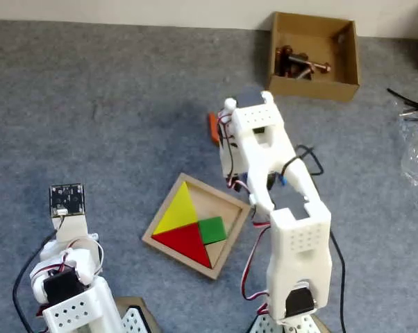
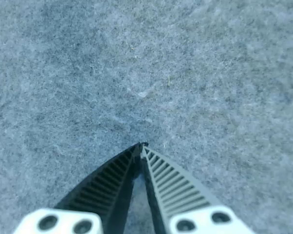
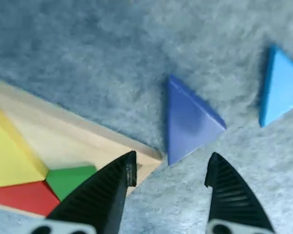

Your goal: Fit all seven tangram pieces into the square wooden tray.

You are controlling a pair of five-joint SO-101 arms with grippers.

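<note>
The square wooden tray (image 1: 169,212) lies mid-table, holding a yellow triangle (image 1: 180,208), a red triangle (image 1: 187,241) and a green square (image 1: 212,229). My right gripper (image 3: 172,163) is open above the carpet, just off the tray's corner (image 3: 145,156). A dark blue triangle (image 3: 188,119) lies just beyond its fingertips, and a light blue piece (image 3: 283,85) lies farther off. An orange piece (image 1: 212,127) shows beside the right arm (image 1: 264,152), whose body hides the blue pieces from above. My left gripper (image 2: 142,146) is shut with nothing in it over bare carpet, at the table's front left.
A cardboard box (image 1: 348,62) with metal and wooden odds stands at the back right. Cables and a plastic bag (image 1: 417,156) lie at the right edge. The left arm (image 1: 70,239) sits well apart from the tray.
</note>
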